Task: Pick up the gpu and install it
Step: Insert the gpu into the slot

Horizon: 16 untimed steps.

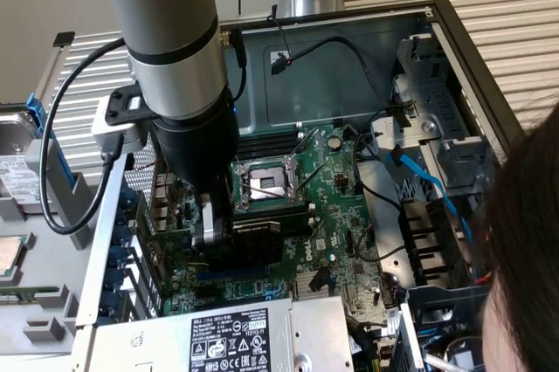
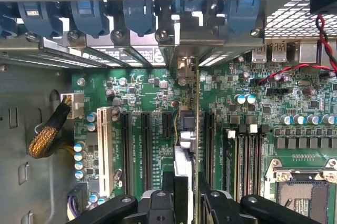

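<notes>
Gripping the gpu (image 1: 253, 237) edge-on, the tool (image 1: 210, 234) hangs low inside the open case (image 1: 454, 49), left of centre in the exterior view. Its fingers (image 2: 210, 197) are clenched on the card from both sides, as the wrist view shows at the lower middle of the frame, where the card runs as a thin upright line (image 2: 197, 129) between them.

The card sits just above the motherboard (image 1: 349, 206), over the row of black expansion slots (image 2: 146, 145); whether its edge is already in a slot cannot be told. Its bracket end points toward the rear slot openings with blue latches (image 2: 139, 16) along the upper part of the wrist frame.

Behind the card in the exterior view lies the CPU socket (image 1: 269, 182), with its silver frame, near the middle of the board. Memory slots (image 2: 247, 150) stand beside the socket in the wrist view. A power supply (image 1: 236, 337) with a black label fills the lower middle of the exterior frame. Dark hair of a person (image 1: 524, 250) shows at the right edge. Blue cables (image 1: 428, 180) run through the drive bay on the right.
</notes>
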Tool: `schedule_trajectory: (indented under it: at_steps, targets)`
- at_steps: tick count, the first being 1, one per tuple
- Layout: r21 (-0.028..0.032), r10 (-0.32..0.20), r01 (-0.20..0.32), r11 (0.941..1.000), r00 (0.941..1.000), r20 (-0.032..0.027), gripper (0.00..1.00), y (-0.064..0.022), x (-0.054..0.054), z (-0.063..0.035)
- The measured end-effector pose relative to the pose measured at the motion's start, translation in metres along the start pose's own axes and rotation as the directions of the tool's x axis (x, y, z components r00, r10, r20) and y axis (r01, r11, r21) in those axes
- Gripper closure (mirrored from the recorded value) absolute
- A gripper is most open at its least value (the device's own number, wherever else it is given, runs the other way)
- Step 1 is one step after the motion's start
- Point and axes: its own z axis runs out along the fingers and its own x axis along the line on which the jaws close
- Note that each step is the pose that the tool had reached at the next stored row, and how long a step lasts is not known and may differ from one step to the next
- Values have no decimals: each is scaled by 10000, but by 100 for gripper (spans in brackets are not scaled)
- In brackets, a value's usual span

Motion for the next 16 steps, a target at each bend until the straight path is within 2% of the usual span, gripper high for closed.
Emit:
schedule_trajectory:
  at_steps: [6, 10, 14, 16]
  targets:
    - [10, 1, -1, 10000, 10000, 14, 73, 1, 1, 8]
    - [-13, -3, 2, 10000, 10000, -23, 73, -1, 0, -13]
    - [17, 1, -1, 10000, 10000, -4, 73, 0, -1, -7]
    - [63, 3, -3, 10000, 10000, 8, 73, 2, 0, -2]
